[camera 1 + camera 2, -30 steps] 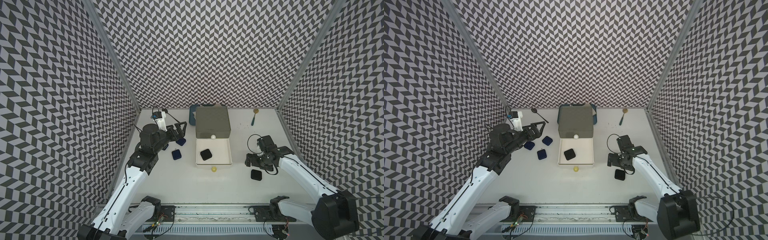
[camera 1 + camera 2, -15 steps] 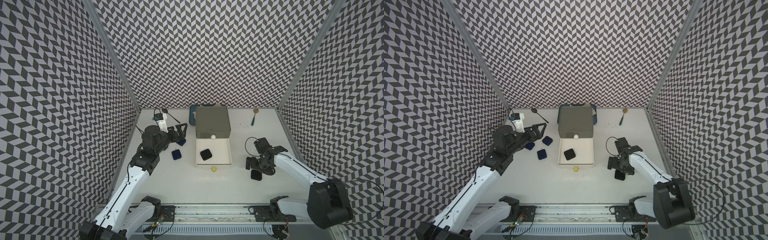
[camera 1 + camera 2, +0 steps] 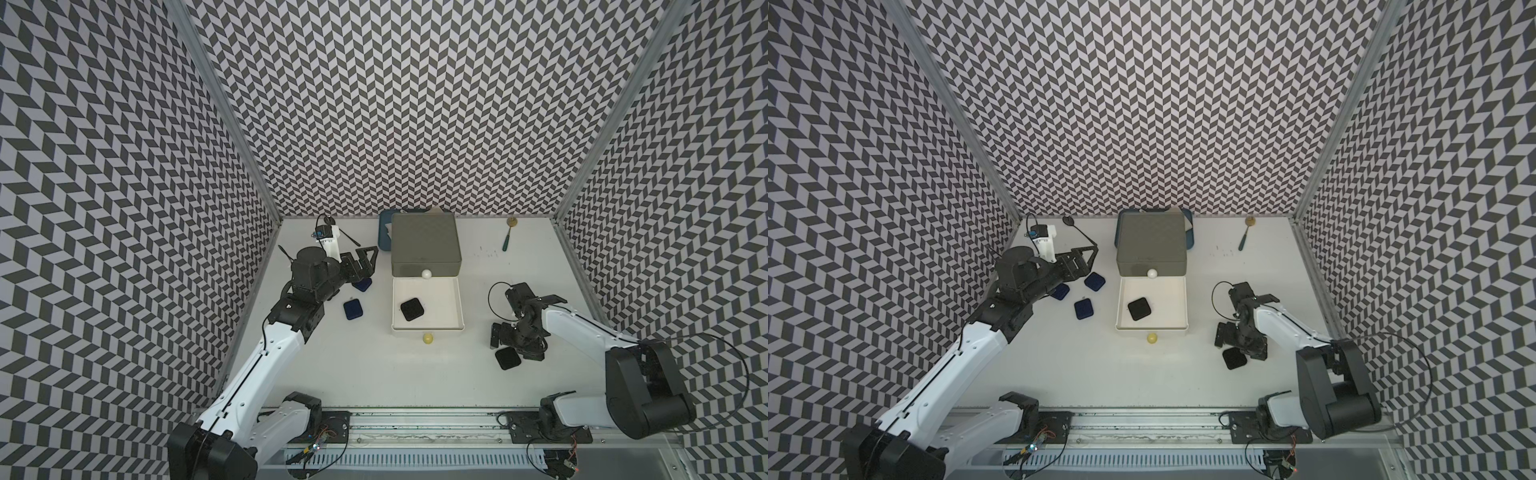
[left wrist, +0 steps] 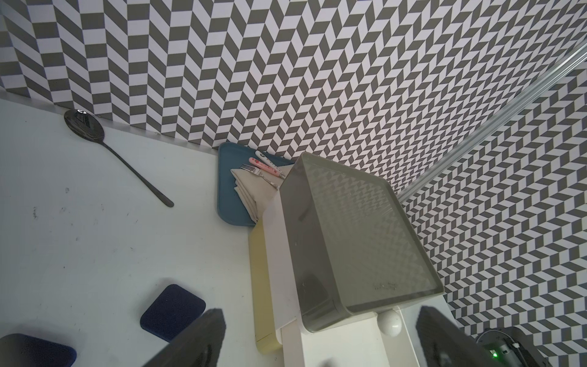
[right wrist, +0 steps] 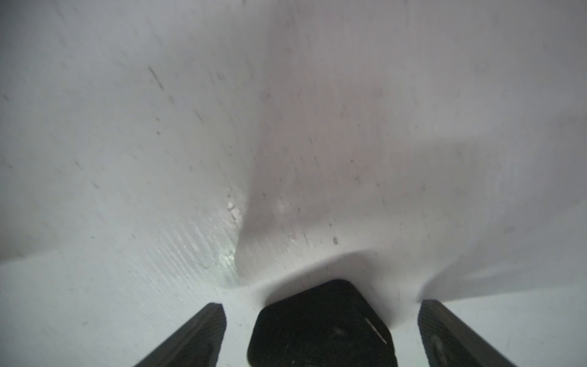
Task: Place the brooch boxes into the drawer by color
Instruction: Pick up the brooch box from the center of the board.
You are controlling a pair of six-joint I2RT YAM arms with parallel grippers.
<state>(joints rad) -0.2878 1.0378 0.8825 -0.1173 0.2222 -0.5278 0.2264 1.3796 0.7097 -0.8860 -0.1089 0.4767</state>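
Note:
The drawer chest [image 3: 424,245] has a grey top tier with a white knob [image 3: 426,273]. Its white drawer [image 3: 442,297] is pulled out, yellow knob [image 3: 428,338] at the front, and holds one black brooch box [image 3: 412,309]. Another black box [image 3: 508,359] lies on the table to the right. My right gripper [image 3: 513,347] hangs open just over it, and in the right wrist view this box [image 5: 320,330] sits between the fingers. Navy boxes [image 3: 1084,309] [image 3: 1094,281] [image 3: 1060,292] lie left of the chest. My left gripper [image 3: 1086,262] is open and empty above them.
A dark blue tray [image 4: 232,197] with a napkin and cutlery stands behind the chest. A black spoon [image 4: 117,155] lies at the back left. A green-handled spoon [image 3: 508,239] lies at the back right. Patterned walls close in the left, back and right sides.
My right gripper has moved toward the table's front and down over the loose black box. The left gripper has drifted slightly right. Both stay open.

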